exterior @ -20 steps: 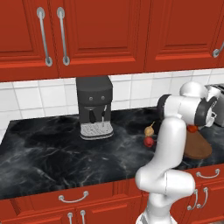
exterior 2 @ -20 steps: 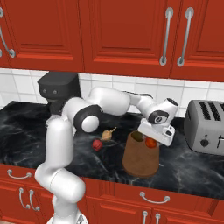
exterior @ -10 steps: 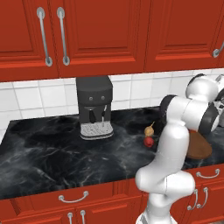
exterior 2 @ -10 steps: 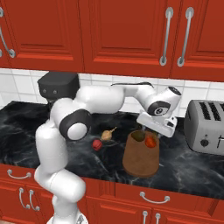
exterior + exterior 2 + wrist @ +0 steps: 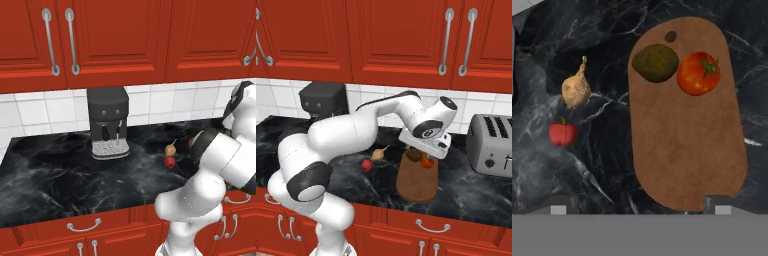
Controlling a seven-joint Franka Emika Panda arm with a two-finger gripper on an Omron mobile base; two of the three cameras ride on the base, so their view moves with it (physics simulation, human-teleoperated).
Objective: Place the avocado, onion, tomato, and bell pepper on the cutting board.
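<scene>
Avocado [image 5: 655, 63] and tomato [image 5: 698, 73] sit touching at the far end of the cutting board [image 5: 687, 145]; its near part is bare. Onion [image 5: 576, 90] and bell pepper [image 5: 563, 133] lie left on the black counter [image 5: 602, 170]. Gripper [image 5: 637, 210] hangs above, spread wide, holding nothing.

I see a dark-brown cutting board [image 5: 687, 140], olive-brown avocado [image 5: 655, 63], red tomato [image 5: 697, 73], tan onion [image 5: 576, 90], red bell pepper [image 5: 562, 133], and white-veined black counter [image 5: 587, 165].
</scene>
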